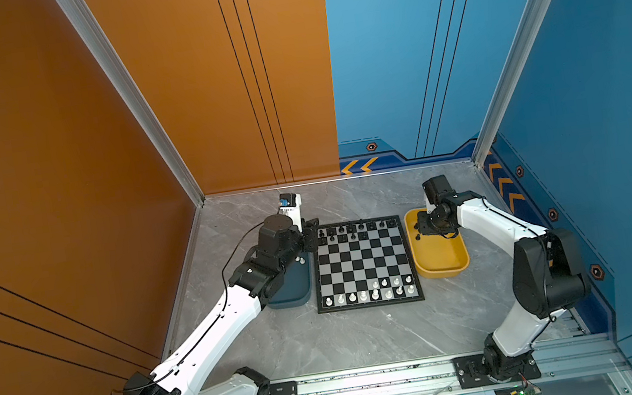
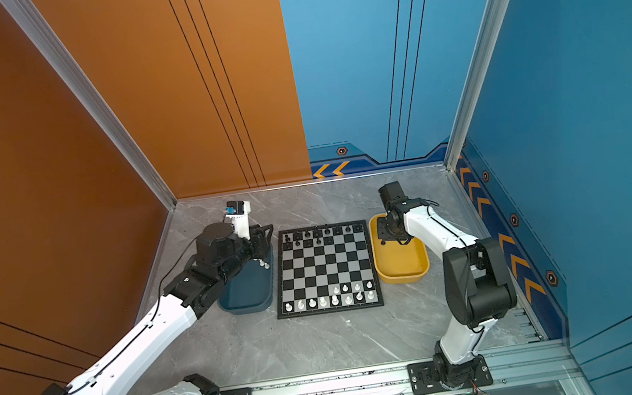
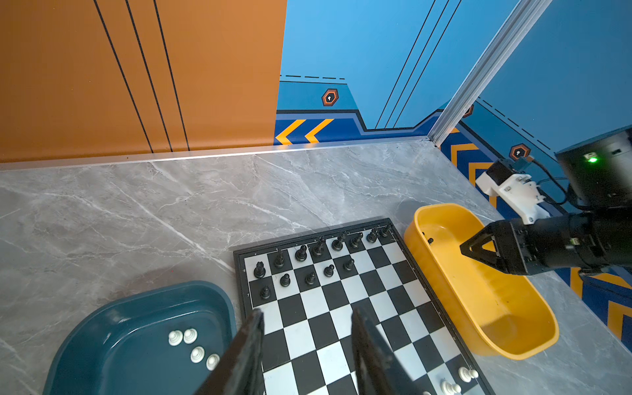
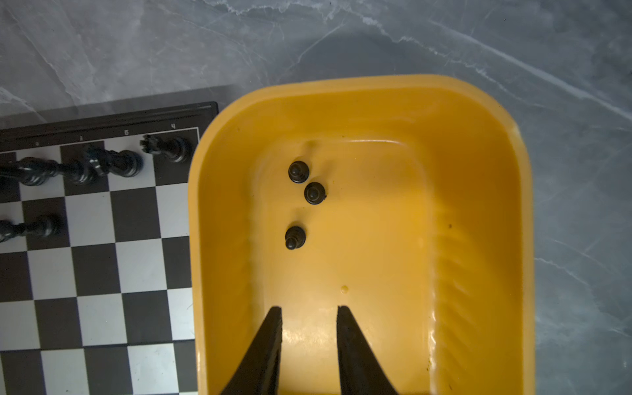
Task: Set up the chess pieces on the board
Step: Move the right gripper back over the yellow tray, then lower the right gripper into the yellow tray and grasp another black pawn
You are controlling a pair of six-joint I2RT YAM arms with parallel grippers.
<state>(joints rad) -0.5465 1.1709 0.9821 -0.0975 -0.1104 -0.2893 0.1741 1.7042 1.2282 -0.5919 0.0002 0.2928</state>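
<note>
right claw (image 4: 309, 307) hangs narrowly parted, empty, over yellow tray (image 1: 444, 272) mid-right of a top view; 3 black pawns (image 4: 314, 192) stand just beyond its tips.

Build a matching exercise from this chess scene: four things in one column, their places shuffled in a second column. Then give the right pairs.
Things
1. loose white pieces
2. loose black pieces
3. right claw
4. board

Places
A. flat on the table between the two trays
B. standing on the floor of the yellow tray
C. inside the dark teal tray
D. over the yellow tray, open and empty

Pairs: 1-C, 2-B, 3-D, 4-A
</note>
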